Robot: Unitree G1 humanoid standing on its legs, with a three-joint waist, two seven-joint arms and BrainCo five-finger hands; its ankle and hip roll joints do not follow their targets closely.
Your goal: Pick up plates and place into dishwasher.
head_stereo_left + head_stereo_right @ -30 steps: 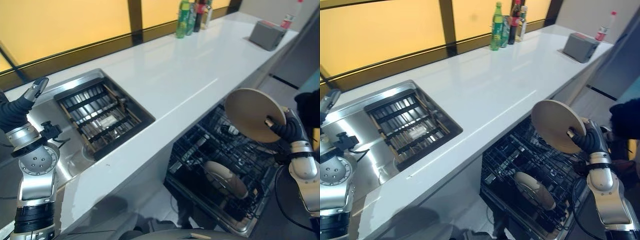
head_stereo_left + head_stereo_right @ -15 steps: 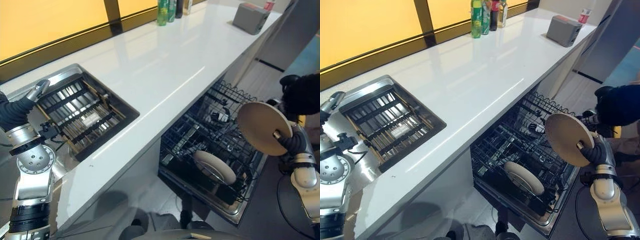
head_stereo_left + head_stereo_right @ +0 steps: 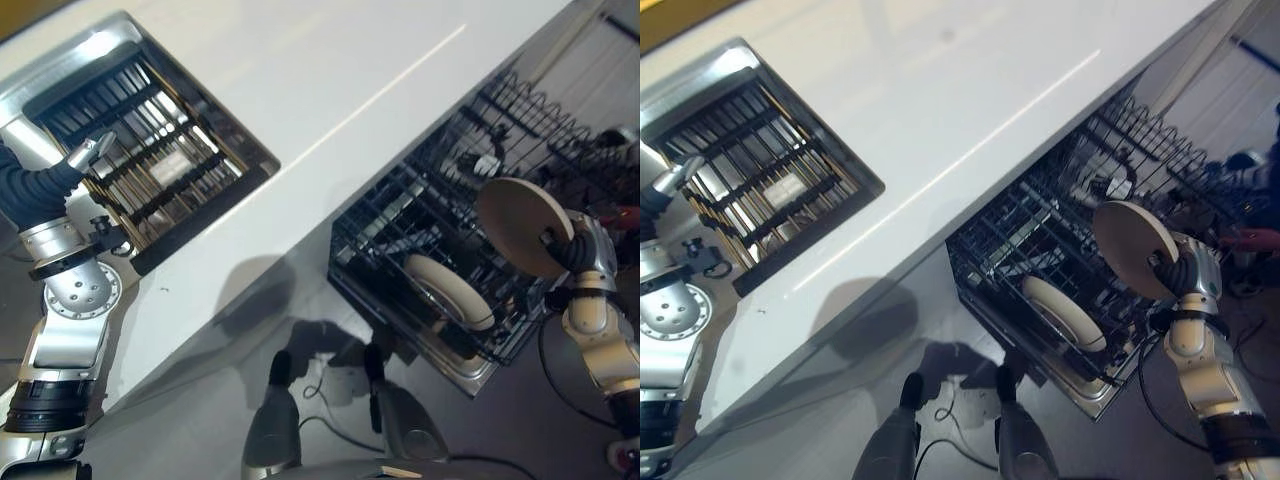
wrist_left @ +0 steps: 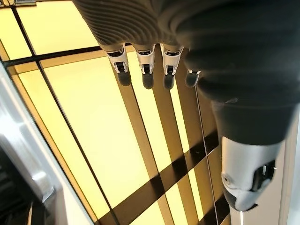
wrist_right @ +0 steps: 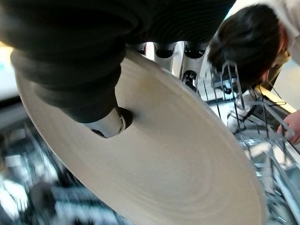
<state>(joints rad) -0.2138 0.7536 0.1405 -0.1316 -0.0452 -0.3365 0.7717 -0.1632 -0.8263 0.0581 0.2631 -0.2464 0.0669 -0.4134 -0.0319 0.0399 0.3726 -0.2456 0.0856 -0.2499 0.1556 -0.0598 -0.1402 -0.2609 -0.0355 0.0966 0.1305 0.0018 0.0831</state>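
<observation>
Progress looks like roughly halfway on what shows: 1 cream round plate (image 3: 448,290) already stands on edge in the black wire rack of the pulled-out dishwasher (image 3: 390,225), while the right hand (image 3: 572,253) pinches a 2nd beige round plate (image 3: 515,224) at its rim, thumb on the face and fingers behind, held tilted above the rack and not yet seated. What is left, I judge, is lowering it into a slot, probably beside the 1st one, though the tines there are hard to read. Left hand (image 3: 86,155) hangs relaxed and holding nothing over the steel sink with its dark slatted drying rack (image 3: 150,170), beside the white countertop (image 3: 330,70).
</observation>
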